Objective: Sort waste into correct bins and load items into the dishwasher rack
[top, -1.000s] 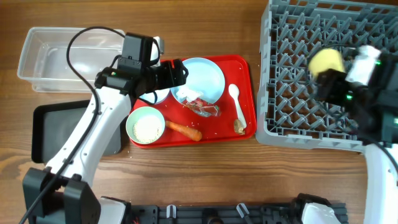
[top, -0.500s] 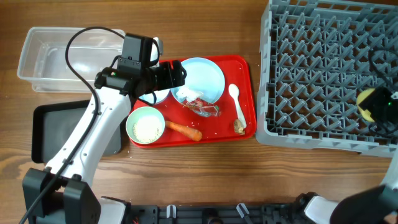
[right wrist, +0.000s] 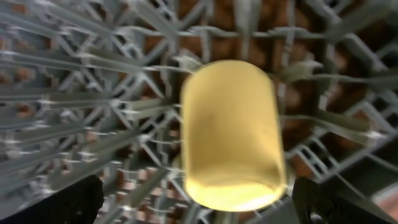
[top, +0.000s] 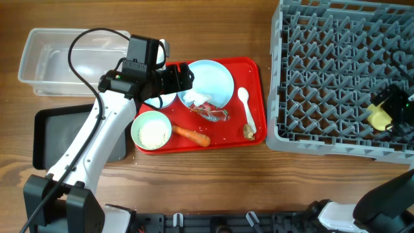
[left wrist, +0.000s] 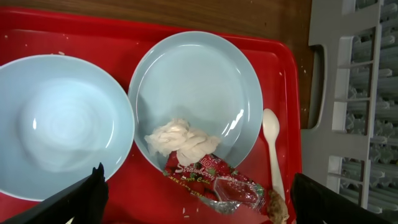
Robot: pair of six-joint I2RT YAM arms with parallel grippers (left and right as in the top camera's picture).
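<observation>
My left gripper [top: 184, 76] [left wrist: 199, 211] is open and empty, hovering over the red-and-white wrapper [top: 208, 111] [left wrist: 211, 177] at the edge of the pale blue plate [top: 217, 77] [left wrist: 196, 81]. The white-blue bowl [left wrist: 62, 124] sits left of the plate. The pale green bowl [top: 151, 129] holds rice grains, with the carrot [top: 191, 135] beside it. The white spoon [top: 246, 107] [left wrist: 272, 149] and brown bit [top: 249, 131] lie at the right. My right gripper [top: 390, 111] [right wrist: 199, 205] is open around the yellow cup [top: 378, 117] [right wrist: 233, 134], which lies among the pegs of the grey rack [top: 323, 77].
All the dishes sit on a bright red tray [top: 255, 71]. The clear tub [top: 65, 58] stands at the far left, with the black tray [top: 58, 133] in front of it, partly under my left arm. The rack's wall [left wrist: 354, 93] is right of the red tray.
My right gripper carried the yellow cup from the middle of the rack to its front right corner and lowered it among the pegs. The left arm has not moved.
</observation>
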